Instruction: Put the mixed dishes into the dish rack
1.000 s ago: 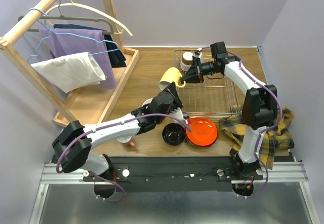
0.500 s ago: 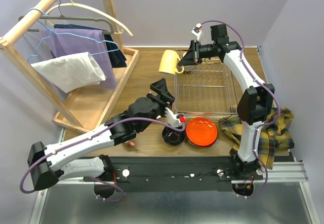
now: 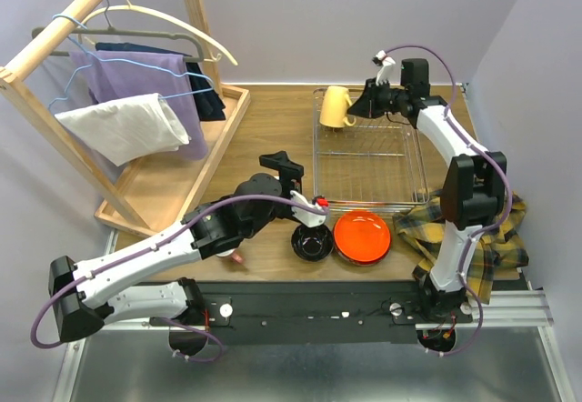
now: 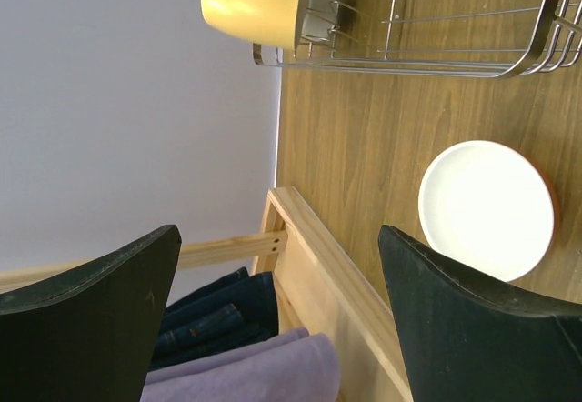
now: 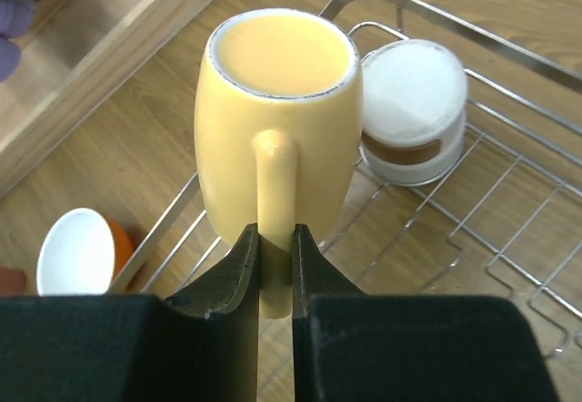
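My right gripper (image 5: 275, 238) is pressed together on the handle of the yellow mug (image 5: 277, 102), one finger on each side of it. The mug hangs over the 11 o'clock corner of the dish rack (image 3: 373, 165), its mouth turned away from the wrist, its body straddling the wire rim. I cannot tell whether it touches the wire. Just beyond it, at about 1 o'clock in the right wrist view, a small white-topped cup with a brown band (image 5: 414, 111) stands inside that same corner of the rack.

My left gripper (image 4: 280, 238) is spread wide with nothing between its fingers. It hangs above the table at the rack's 8 o'clock side. Below it a white-lined bowl with an orange outside (image 4: 486, 209) sits upright on the wood, outside the rack.

On the near side of the rack, at its 6 o'clock edge, a black bowl (image 3: 311, 241) and an orange-red bowl (image 3: 362, 236) rest side by side on the table, touching or nearly so. The plaid cloth (image 3: 491, 229) lies at 4 o'clock, and the wooden clothes-rack tray (image 3: 173, 175) sits far off at 9 o'clock.
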Robot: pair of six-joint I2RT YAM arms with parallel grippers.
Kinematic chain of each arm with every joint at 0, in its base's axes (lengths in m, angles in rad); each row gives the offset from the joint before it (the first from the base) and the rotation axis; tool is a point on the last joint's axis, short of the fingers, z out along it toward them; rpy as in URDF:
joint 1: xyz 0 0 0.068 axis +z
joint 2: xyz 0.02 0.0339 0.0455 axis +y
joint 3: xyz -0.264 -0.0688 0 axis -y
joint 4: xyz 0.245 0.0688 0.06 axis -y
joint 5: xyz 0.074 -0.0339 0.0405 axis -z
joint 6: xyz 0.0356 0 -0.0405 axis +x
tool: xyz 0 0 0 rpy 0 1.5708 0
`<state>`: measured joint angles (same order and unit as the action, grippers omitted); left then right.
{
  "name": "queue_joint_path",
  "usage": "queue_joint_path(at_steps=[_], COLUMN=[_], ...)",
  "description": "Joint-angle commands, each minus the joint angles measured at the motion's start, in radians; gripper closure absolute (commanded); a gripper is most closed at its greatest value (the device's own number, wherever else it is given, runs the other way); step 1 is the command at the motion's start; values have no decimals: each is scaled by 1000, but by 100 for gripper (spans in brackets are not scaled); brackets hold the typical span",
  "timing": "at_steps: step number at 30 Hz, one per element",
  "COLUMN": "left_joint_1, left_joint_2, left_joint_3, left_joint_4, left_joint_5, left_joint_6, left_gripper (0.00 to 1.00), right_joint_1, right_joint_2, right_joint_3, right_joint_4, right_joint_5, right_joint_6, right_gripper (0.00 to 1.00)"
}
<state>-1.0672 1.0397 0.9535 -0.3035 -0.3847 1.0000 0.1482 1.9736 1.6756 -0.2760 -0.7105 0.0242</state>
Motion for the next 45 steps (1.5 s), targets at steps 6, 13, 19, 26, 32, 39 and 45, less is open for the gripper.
queue_joint_path(at_steps=[6, 13, 19, 26, 32, 39, 45], left_joint_1=[81, 138, 153, 153, 153, 153, 154], left_joint_2=[2, 8, 23, 39, 48, 52, 72], left_joint_3=[-42, -22, -24, -36, -32, -22, -16], left_joint_4=[77, 27, 41, 67, 58, 24, 18], left_joint_5=[-19, 24, 44, 49, 55, 46, 41], left_joint_6=[-99, -175, -176, -187, -195, -208, -213], left_gripper=[1, 1, 1, 1, 1, 1, 1], right_joint_1=[-39, -53, -90, -94, -94, -98, -105], right_joint_2=[-24, -44, -64, -142, -130, -64, -36], right_joint_3=[12, 22, 71, -29, -118, -142, -140], right_joint_4=[231, 248, 199, 267, 360, 446, 462], right_joint_5=[57, 63, 5, 20, 57, 118, 98], right_joint_6=[-29, 5, 0, -111, -226, -288, -296], right_gripper=[100, 99, 100, 99, 99, 100, 100])
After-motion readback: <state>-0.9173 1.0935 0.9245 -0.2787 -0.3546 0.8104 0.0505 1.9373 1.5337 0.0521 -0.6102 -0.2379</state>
